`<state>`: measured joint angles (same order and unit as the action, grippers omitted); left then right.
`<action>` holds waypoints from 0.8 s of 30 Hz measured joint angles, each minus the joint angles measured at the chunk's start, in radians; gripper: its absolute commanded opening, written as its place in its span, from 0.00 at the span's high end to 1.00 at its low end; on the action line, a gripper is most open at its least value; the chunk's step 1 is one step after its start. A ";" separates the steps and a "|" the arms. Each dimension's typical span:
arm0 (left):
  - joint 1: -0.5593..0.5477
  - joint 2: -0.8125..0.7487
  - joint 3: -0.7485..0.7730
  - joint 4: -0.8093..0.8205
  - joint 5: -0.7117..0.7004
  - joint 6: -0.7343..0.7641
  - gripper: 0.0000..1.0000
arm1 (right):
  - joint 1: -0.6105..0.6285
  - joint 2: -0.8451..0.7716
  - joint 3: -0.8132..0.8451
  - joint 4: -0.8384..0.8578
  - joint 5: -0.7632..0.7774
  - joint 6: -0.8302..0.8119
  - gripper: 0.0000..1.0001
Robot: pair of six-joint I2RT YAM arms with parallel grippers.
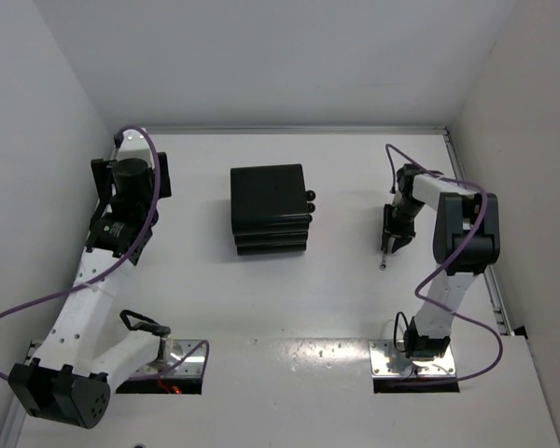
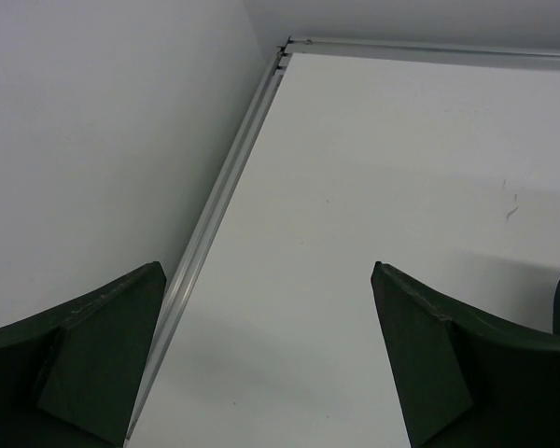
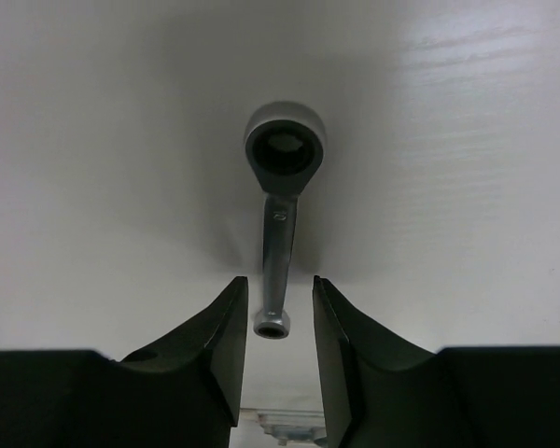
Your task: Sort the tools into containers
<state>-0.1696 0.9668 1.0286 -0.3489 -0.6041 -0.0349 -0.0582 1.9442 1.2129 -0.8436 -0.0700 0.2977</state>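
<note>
A thin short silver wrench point(image 3: 279, 233) lies flat on the white table point(image 1: 336, 308), also seen in the top view point(image 1: 384, 259). My right gripper point(image 3: 278, 280) hangs over its small end, jaws a little apart with a gap on each side of the handle, not touching it; it stands right of the chest in the top view point(image 1: 390, 243). The black three-tier drawer chest point(image 1: 269, 207) stands mid-table with all drawers shut, knobs point(image 1: 310, 207) facing right; no pink shows. My left gripper point(image 2: 266, 266) is wide open and empty at the far left point(image 1: 131, 168). No pliers are in view.
White walls close in the table on the left, back and right. A metal rail point(image 2: 226, 177) runs along the table's left edge toward the back corner. Purple cables point(image 1: 448, 266) loop around both arms.
</note>
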 measured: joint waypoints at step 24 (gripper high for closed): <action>0.028 0.000 -0.028 0.008 0.016 0.000 0.01 | 0.014 0.068 0.056 -0.005 0.042 0.027 1.00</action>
<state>-0.1413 0.9668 1.0008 -0.3405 -0.5884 -0.0345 -0.0437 2.0125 1.2690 -0.8482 -0.0280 0.3252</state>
